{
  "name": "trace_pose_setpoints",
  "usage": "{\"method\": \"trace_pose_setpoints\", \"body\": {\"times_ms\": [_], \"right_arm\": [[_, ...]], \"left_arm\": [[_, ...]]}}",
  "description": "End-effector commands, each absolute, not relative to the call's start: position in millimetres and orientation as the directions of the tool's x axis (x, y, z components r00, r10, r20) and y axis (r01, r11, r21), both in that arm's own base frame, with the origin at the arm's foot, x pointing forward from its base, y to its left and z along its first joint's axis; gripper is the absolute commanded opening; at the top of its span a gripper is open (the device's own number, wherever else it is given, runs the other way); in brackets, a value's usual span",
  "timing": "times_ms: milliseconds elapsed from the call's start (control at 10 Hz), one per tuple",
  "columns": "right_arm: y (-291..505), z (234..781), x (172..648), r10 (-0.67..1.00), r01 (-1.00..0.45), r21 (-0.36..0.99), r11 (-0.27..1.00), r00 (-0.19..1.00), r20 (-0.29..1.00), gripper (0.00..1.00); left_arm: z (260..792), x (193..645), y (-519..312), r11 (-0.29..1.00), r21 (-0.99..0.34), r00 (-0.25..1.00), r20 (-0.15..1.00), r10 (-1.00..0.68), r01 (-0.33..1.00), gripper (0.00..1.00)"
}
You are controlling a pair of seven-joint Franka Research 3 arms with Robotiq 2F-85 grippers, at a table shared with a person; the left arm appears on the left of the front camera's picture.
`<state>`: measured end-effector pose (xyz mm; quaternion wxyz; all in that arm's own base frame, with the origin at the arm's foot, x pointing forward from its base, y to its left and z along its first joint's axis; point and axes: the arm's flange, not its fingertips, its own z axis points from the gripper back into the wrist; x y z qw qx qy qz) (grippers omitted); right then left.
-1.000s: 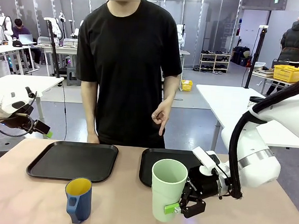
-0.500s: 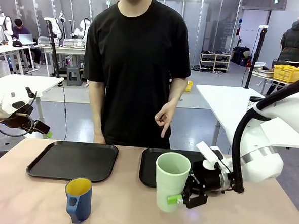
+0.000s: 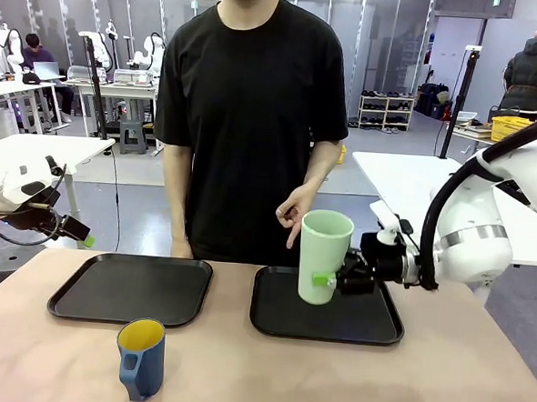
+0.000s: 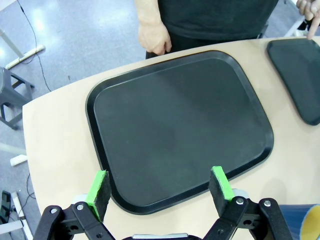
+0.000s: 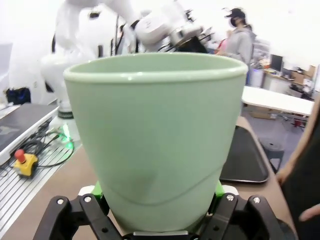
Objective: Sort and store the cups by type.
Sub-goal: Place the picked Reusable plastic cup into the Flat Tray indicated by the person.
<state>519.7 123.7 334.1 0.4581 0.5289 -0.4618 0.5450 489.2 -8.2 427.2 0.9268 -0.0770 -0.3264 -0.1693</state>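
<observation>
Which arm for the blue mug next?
Left, probably: the left gripper is open above the left tray, mug close by. The right gripper is shut on the green cup over the other tray.

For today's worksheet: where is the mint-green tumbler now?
Front view: the mint-green tumbler is gripped by the right gripper over the right-hand tray, near the person's hand.

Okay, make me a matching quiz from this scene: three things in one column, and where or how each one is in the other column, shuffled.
Things:
1. green tumbler
2. blue mug
3. left gripper

Places or states:
A. open, above the left tray
B. clamped in the right gripper, over the right tray
C. standing on the table, in front of the left tray

Pairs: 1-B, 2-C, 3-A
</observation>
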Motion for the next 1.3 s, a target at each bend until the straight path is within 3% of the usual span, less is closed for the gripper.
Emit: {"method": "trace_pose_setpoints", "body": {"times_ms": [0,300,400,800,1200], "right_arm": [[117.1,339.2,547.0,-0.039,-0.994,0.024,-0.103,0.028,0.999,0.83],[104.9,339.8,562.4,-0.050,-0.995,0.067,-0.071,0.070,0.996,0.83],[107.4,338.8,554.7,-0.022,-0.997,0.008,-0.082,0.010,1.000,0.83],[105.2,335.1,557.7,-0.023,-0.997,0.022,-0.075,0.024,0.999,0.83],[105.3,287.9,589.3,-0.077,-0.999,0.022,-0.025,0.024,0.997,0.83]], "left_arm": [[429.1,487.5,-8.2,0.930,-0.030,0.727,0.634,-0.266,0.367,1.00],[429.1,487.5,-8.2,0.930,-0.030,0.727,0.634,-0.266,0.367,1.00],[429.1,487.5,-8.2,0.930,-0.030,0.727,0.634,-0.266,0.367,1.00],[429.1,487.5,-8.2,0.930,-0.030,0.727,0.634,-0.266,0.367,1.00],[429.1,487.5,-8.2,0.930,-0.030,0.727,0.634,-0.266,0.367,1.00]]}}
